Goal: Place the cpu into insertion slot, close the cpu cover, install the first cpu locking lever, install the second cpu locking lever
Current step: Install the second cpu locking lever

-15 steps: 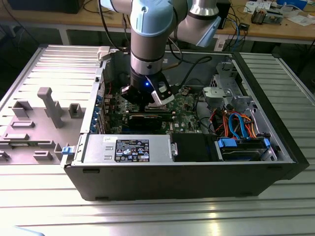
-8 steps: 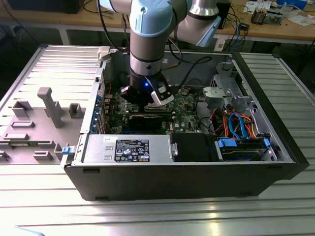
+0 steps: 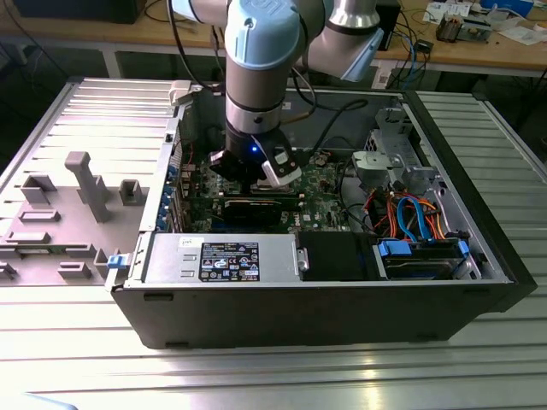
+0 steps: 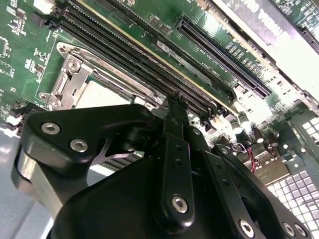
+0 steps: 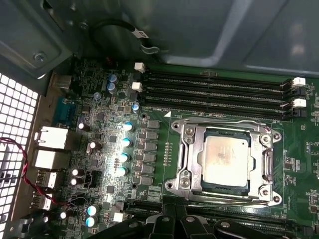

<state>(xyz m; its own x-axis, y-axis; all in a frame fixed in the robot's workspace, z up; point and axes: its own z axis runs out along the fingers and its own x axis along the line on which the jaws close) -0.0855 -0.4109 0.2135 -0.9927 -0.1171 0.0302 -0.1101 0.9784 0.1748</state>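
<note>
The arm reaches down into an open computer case (image 3: 479, 256) lying on a ribbed metal bench (image 3: 256, 376), and its tool (image 3: 256, 175) hangs low over the green motherboard (image 5: 99, 164). In the first wrist view the cpu (image 5: 227, 159) sits flat in the insertion slot (image 5: 197, 172), dull silver top up, with the cpu cover (image 5: 192, 144) closed down around it as a metal frame; thin wire locking levers (image 5: 224, 123) run along the frame's edges, though whether they are latched cannot be told. Four long memory slots (image 5: 214, 94) lie just beside the socket, a row of capacitors (image 5: 124, 142) stands on another side, and more long memory slots sit between the socket and the tool's black body. In the second wrist view the fingers (image 4: 175, 149) appear drawn together, clamped on nothing. In the exterior view a silver-grey power supply (image 3: 222, 256) and a bundle of orange and blue cables (image 3: 410, 213) crowd the case's near side.
</note>
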